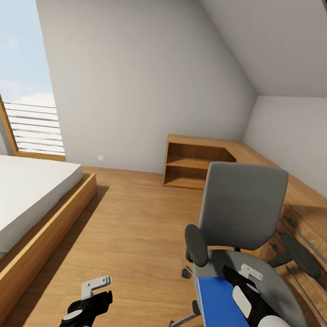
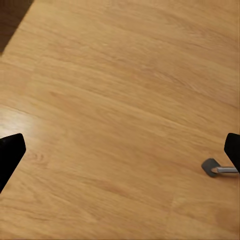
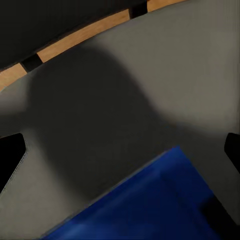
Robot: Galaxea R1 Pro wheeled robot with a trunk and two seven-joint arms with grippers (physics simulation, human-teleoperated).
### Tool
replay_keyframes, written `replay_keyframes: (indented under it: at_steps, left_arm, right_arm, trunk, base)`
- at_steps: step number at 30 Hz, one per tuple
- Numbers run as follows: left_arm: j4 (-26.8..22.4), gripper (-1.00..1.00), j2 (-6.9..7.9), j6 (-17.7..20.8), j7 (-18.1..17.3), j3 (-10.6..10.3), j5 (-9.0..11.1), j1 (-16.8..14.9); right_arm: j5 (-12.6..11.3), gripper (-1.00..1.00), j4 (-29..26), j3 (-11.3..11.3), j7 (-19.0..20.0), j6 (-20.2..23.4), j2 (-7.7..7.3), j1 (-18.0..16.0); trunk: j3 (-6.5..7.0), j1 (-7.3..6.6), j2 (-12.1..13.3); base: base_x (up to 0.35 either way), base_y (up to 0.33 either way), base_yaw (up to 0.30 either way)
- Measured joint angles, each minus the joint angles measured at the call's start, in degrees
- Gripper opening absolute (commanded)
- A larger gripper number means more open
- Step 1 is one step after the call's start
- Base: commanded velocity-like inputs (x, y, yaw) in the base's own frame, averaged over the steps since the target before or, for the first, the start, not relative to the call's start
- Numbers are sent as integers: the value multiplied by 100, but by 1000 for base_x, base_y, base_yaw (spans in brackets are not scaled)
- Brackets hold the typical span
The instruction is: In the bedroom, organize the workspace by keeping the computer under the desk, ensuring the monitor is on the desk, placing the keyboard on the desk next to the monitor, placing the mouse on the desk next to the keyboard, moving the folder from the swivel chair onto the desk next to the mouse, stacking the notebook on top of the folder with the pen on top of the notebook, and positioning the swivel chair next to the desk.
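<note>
Right gripper (image 1: 246, 274) wide apart, empty, hovering over swivel chair (image 1: 243, 207) seat. Blue folder (image 1: 225, 316) lies flat on seat, just below and beside claw. Advice: descend to folder edge, pinch it squarely, lift level. Left gripper (image 1: 96, 286) spread, idle over floor (image 2: 125, 100).

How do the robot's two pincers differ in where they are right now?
The left pincer hangs over bare wooden floor, while the right pincer is over the swivel chair seat, just beside the blue folder. Both are open, with nothing between their fingers.
</note>
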Motion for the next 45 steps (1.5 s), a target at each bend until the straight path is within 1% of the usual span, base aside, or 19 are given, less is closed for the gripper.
replay_keyframes:
  at_steps: [7, 19, 24, 29, 31, 32, 33, 34, 38, 40, 42, 43, 44, 45]
  left_arm:
    - [0, 100, 0, 0, 0, 0, 0, 0]
    - [0, 100, 0, 0, 0, 0, 0, 0]
    - [0, 100, 0, 0, 0, 0, 1, 0]
    - [0, 100, 0, 0, 0, 0, 1, 0]
    - [0, 100, 0, 0, 0, 0, 1, 0]
    - [0, 100, 0, 0, 0, 0, 0, 0]
    - [0, 100, 0, 0, 0, 0, 1, 0]
    - [0, 100, 0, 0, 0, 0, 1, 0]
    - [0, 100, 0, 0, 0, 0, 1, 0]
    - [0, 100, 0, 0, 0, 0, 0, 0]
    - [0, 100, 0, 0, 0, 0, 1, 0]
    - [0, 100, 0, 0, 0, 0, 0, 0]
    - [0, 100, 0, 0, 0, 0, 0, 0]
    - [0, 100, 0, 0, 0, 0, 0, 0]
  right_arm:
    - [0, 100, -1, 0, 1, -1, 0, 0]
    - [-1, 100, -4, -3, 4, -5, -3, 0]
    - [0, 100, -187, -7, 2, -51, -19, 4]
    - [-1, 100, -679, -13, -9, -30, -67, 14]
    - [-7, 100, -839, -15, -13, 13, -143, 20]
    - [-14, 100, -945, -15, -14, 90, -201, 25]
    - [-22, 100, -1008, -15, -12, 149, -228, 27]
    - [-34, 100, -1161, -16, -7, 295, -272, 33]
    - [-60, 100, -1741, -30, -2, 802, -367, 132]
    - [-62, 100, -2317, -38, -33, 1160, -425, 395]
    - [-65, 100, -2646, -41, -96, 1297, -437, 564]
    - [-74, 100, -2982, -43, -212, 1407, -438, 730]
    - [-81, 100, -3158, -44, -293, 1462, -435, 818]
    - [-108, 100, -3486, -45, -487, 1566, -429, 984]
  trunk:
    - [126, -154, 281]
    - [126, -154, 282]
    - [126, -154, 282]
    - [126, -155, 282]
    - [126, -155, 282]
    - [126, -155, 282]
    - [126, -155, 282]
    - [127, -155, 282]
    - [127, -155, 282]
    - [126, -155, 282]
    - [126, -155, 282]
    - [126, -155, 282]
    - [126, -155, 283]
    - [126, -155, 282]
  base:
    - [0, 0, 0]
    - [0, 0, 0]
    - [0, 0, 0]
    - [0, 0, 0]
    - [0, 0, 0]
    - [0, 0, 0]
    - [0, 0, 0]
    - [0, 0, 0]
    - [0, 0, 0]
    - [0, 0, 0]
    - [0, 0, 0]
    - [0, 0, 0]
    - [0, 0, 0]
    - [0, 0, 0]
